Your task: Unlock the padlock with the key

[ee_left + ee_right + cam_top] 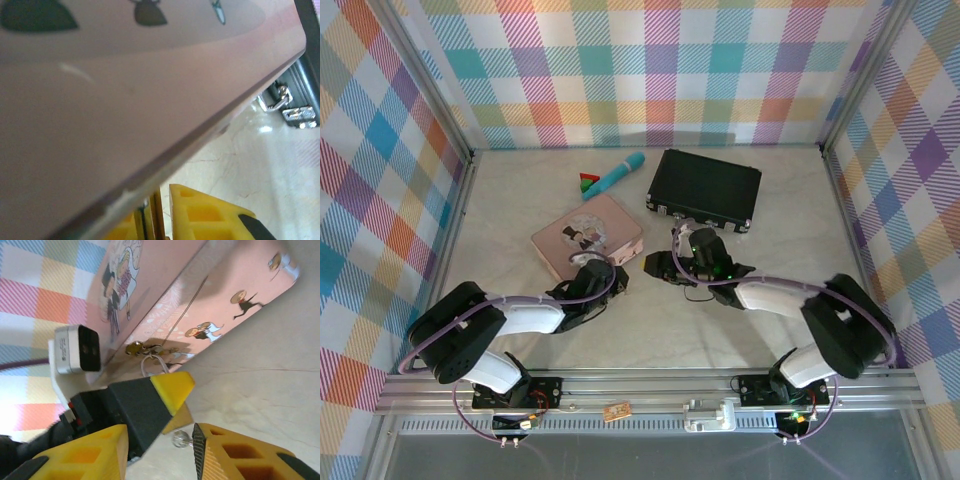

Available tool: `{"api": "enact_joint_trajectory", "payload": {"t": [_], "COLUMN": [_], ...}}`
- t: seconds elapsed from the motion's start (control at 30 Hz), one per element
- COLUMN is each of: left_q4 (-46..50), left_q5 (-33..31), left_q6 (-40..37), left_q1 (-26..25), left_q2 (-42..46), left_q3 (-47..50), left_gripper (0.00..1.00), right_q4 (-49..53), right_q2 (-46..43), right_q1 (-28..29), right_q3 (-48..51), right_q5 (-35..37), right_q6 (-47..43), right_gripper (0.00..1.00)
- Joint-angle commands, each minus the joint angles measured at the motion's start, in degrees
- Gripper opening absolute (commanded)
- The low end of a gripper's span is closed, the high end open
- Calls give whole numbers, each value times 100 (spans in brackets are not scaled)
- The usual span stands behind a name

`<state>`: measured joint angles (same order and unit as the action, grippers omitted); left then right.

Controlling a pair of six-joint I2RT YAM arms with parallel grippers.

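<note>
The left claw [157, 220] is seen almost together, clamped on a thin brass strip that is taken for the body of the padlock [150, 365]. In the left wrist view the edge of the pink tin [610, 225] is seen close above this claw's fingers.

From the right wrist, the padlock's silver shackle is seen looping from the tip of the left claw up to a brass clasp [134, 347] on the tin's side wall. The padlock is thus placed at the tin's near right side, just above the desk [720, 330].

The right claw [160, 440] is held apart, with its 2 yellow fingers [235, 455] on either side of the left claw's tip. The key [180, 440], a small silver piece, is seen in the gap between them, touched by neither finger and just below the left claw's lower fingertip. Whether it is seated in the padlock cannot be told.

From above, both claws are seen close together at the tin's near right edge. Behind the tin, a black case [705, 188], a teal cylinder [615, 175] and 2 small blocks [587, 182], green and red, are laid on the desk, the cylinder and blocks well apart from the claws
</note>
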<state>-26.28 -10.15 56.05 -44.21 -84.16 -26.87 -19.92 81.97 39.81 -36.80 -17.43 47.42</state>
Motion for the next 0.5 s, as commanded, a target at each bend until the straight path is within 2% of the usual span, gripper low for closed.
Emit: {"api": "enact_joint_trajectory", "payload": {"t": [0.0,0.23,0.37,0.47], "left_q4": [591,1047,1064,1225], "left_q5": [343,540,475,353], "left_q6": [-710,-1118,-1082,-1006], "left_q1": [-71,-93,-89,-73], "left_q2": [16,-550,-630,-462], "left_q3": [-367,-713,-715,-697], "left_gripper": [0,0,19,44], "right_q4": [1851,2396,2432,2431], "right_q2": [-467,-959,-999,-979], "right_q1": [0,1,9,11], "right_q3": [-108,7,18,6], "right_q5": [819,1331,1388,1414], "right_q6": [-1366,-1895,-2087,-2208], "right_gripper": [41,42,43,44]}}
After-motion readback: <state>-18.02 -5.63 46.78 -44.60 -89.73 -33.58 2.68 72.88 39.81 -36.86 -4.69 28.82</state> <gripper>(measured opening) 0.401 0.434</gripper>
